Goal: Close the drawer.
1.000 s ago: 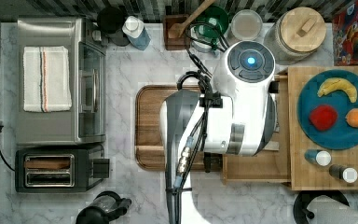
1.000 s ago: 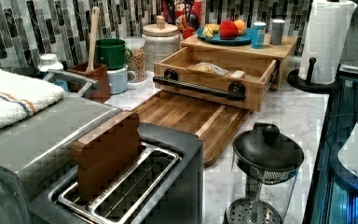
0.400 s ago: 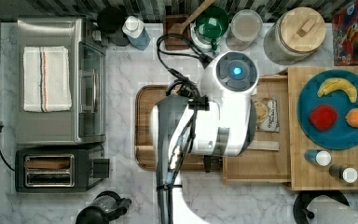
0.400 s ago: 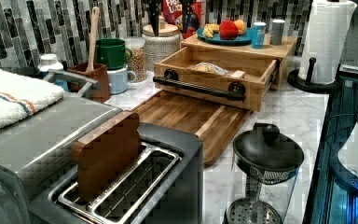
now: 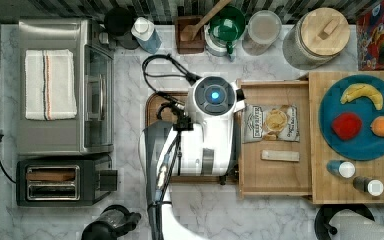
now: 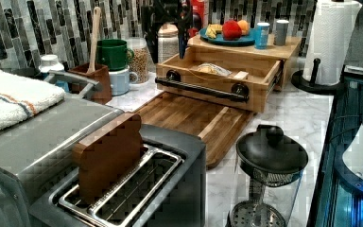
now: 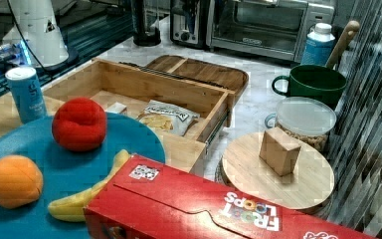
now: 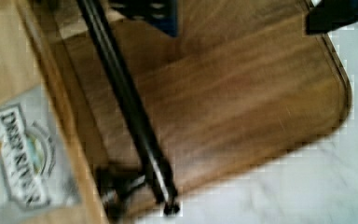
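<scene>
In the top view the drawer (image 5: 275, 170) stands pulled well out from under the wooden stand, a chip bag (image 5: 270, 122) inside, with the arm over its front edge and the dark tray (image 5: 152, 105). In the left view the pincer (image 6: 169, 23) hangs above the drawer's far end; whether it is apart or together I cannot tell. The wrist view shows the black handle bar (image 8: 126, 100) just below, so this looks like the approach step, and the next move calls for coming down against the front and pushing it inward.
</scene>
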Controlling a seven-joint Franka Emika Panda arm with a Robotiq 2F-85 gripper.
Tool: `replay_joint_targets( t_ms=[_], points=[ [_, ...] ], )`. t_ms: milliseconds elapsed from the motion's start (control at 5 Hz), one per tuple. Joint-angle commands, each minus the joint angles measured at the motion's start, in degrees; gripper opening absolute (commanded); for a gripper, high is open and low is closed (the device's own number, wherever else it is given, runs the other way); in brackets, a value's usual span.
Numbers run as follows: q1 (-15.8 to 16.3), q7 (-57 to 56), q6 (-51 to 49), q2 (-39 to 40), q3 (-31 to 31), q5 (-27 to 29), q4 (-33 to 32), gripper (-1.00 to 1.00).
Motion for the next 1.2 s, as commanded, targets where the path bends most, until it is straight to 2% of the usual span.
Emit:
replay_joint_targets(
  t_ms=[200,600,800,1200],
  points=[
    [0.63,-8.74,8.48,0.28,2.65,-4.92,-7.16,-1.0],
    [-0.64,-14.88,14.14,3.95,1.4,-6.77,-8.57,-1.0],
    [-1.88,-17.99,18.33,4.98,0.25,-9.53,-10.0,-1.0],
    [-4.48,-23.18,15.51,5.89,-1.48,-13.04,-6.61,-1.0]
  ],
)
